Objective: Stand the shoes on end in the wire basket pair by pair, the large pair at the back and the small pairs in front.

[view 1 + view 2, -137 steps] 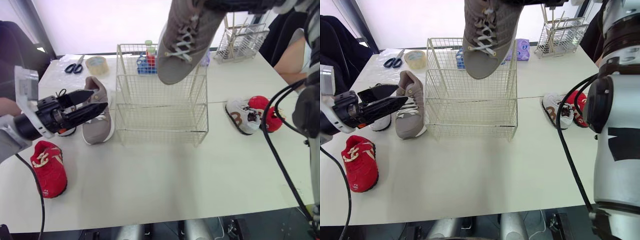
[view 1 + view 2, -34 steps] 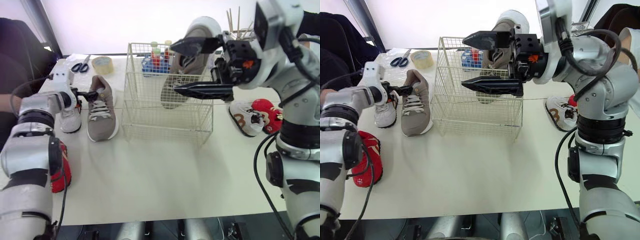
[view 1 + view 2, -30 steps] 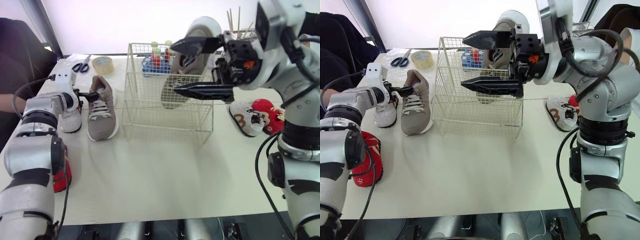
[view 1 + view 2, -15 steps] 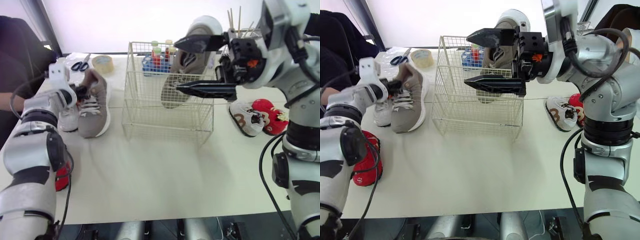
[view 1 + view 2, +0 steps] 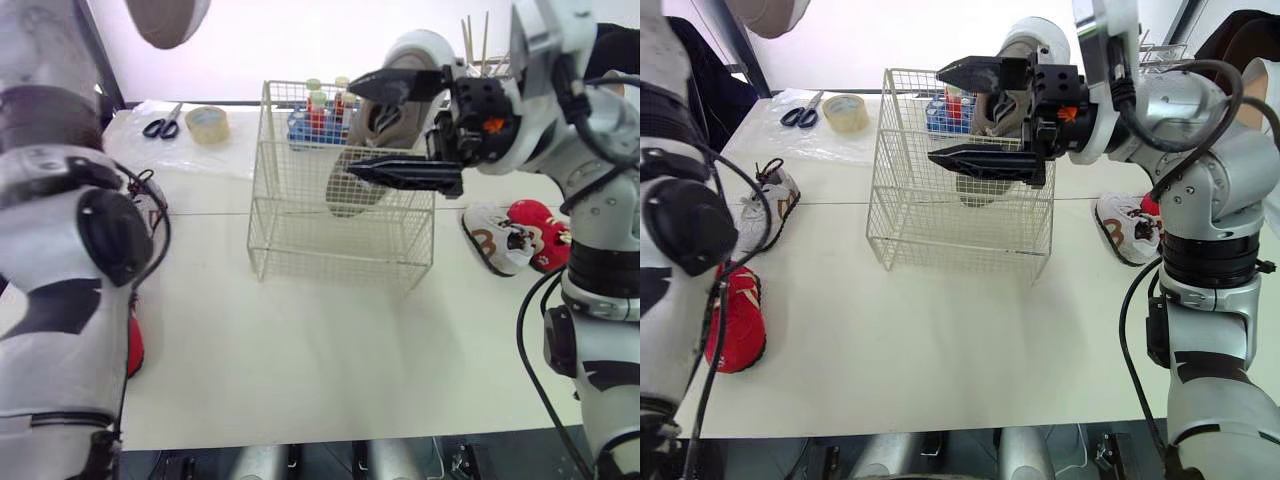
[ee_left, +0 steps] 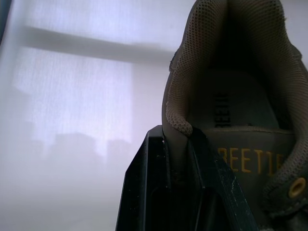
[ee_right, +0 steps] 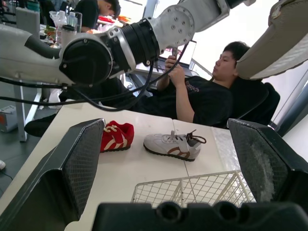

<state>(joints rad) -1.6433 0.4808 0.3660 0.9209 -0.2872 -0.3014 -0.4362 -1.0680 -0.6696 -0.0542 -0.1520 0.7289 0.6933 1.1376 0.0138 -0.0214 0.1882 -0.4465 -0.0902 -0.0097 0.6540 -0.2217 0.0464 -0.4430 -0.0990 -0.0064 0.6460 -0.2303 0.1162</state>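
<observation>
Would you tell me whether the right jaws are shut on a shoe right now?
No, the right gripper has its jaws wide apart, gripping no shoe.

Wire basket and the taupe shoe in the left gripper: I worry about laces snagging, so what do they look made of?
Wire basket: thin metal wire, probably with a cream coating, matte, in an open grid. Taupe shoe: a padded collar of finely perforated mesh fabric and a smooth printed insole. The left gripper pinches that collar.
</observation>
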